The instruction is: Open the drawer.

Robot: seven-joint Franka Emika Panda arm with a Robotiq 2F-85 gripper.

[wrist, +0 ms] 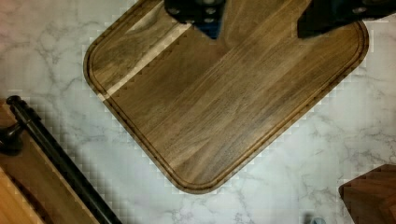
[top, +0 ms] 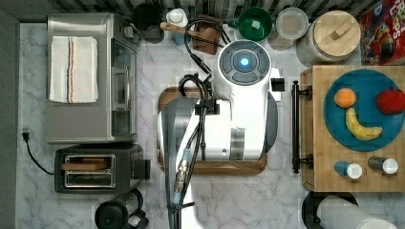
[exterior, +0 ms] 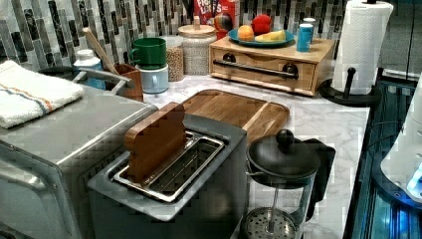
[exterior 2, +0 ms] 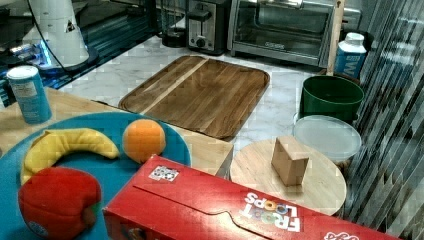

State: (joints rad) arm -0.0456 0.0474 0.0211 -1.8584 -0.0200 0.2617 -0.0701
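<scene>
The drawer (exterior: 263,67) is a light-wood box with a long black bar handle (exterior: 256,69) and sits closed in its cabinet (top: 329,167) at the top view's right. In the wrist view the handle (wrist: 60,158) runs diagonally across one corner, next to the drawer front (wrist: 28,191). My gripper (wrist: 261,16) hangs open above the brown cutting board (wrist: 224,93), its two dark fingers (wrist: 196,11) wide apart with nothing between them. The gripper stands apart from the handle, with a strip of marble counter in between. My white arm (top: 239,109) covers the board in the top view.
On the cabinet top are a blue plate (top: 334,124) of fruit and two small shakers (top: 348,169). A toaster oven (top: 90,78), toaster (top: 95,167) and French press (exterior: 281,169) sit across the counter. A paper towel roll (exterior: 366,45), jars and a green mug (exterior: 149,52) stand nearby.
</scene>
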